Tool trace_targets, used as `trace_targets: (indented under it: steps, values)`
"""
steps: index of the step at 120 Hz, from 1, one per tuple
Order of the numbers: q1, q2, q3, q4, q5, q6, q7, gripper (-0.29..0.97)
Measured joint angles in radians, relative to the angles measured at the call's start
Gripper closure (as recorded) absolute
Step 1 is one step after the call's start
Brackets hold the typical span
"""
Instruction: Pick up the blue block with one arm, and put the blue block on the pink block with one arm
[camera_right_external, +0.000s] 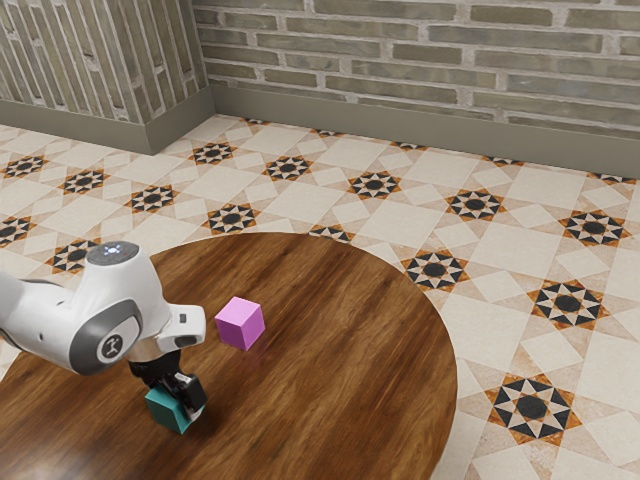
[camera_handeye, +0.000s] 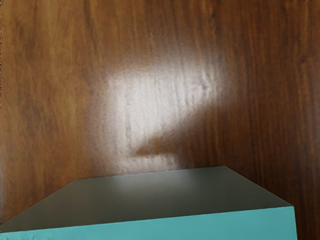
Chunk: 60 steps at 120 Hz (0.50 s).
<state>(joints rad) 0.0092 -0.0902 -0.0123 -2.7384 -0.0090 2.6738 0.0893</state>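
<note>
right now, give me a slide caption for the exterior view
Franka gripper low over the blue block on a round wooden table, pink block standing apart nearby.

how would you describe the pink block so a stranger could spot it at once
Find the round wooden table on the tiled floor. The pink block sits alone on it, just to the exterior view's right of the arm. It is the only pink cube; the blue block, teal in colour, lies under the gripper, nearer the table's front edge.

Exterior overlooks the table from above; wrist hugs blue block
</note>
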Motion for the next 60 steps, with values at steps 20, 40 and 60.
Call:
trace_targets:
  steps: [20,40,60]
  values:
    - [0.000,0.000,0.000,0.000,0.003,0.000,-0.013,0.00]
    - [0.000,0.000,0.000,0.000,0.006,0.005,-0.012,0.00]
    - [0.000,0.001,0.000,0.000,0.008,0.008,-0.010,0.07]
